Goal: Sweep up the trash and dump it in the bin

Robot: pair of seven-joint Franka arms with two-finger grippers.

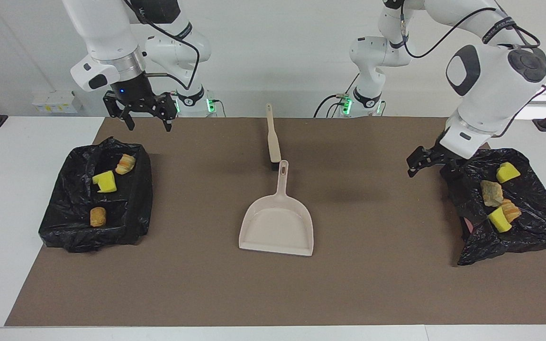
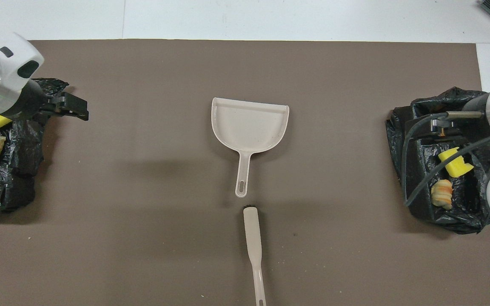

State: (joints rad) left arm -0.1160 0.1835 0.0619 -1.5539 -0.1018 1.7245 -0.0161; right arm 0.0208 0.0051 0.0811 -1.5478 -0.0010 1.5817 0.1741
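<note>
The right arm is coming in from the top at about 11 o'clock in the facing view, and its wrist is pointing straight down. The right gripper (image 1: 149,124) is hanging in the air with its fingers spread apart and holding nothing. The left arm is bending down at about 2 o'clock. The left gripper (image 1: 433,168) is standing open and empty, its fingers pointing toward 8 o'clock.

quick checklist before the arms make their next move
1. Dustpan free on the mat, nothing gripping it: ok.
2. Brush lying just nearer the robots than the dustpan handle, untouched: ok.
3. Scraps in the two bins, none seen on the mat: ok.
4. Left gripper open, empty, over the edge of its bin: ok.
5. Right gripper open, empty, above its bin: ok.
</note>
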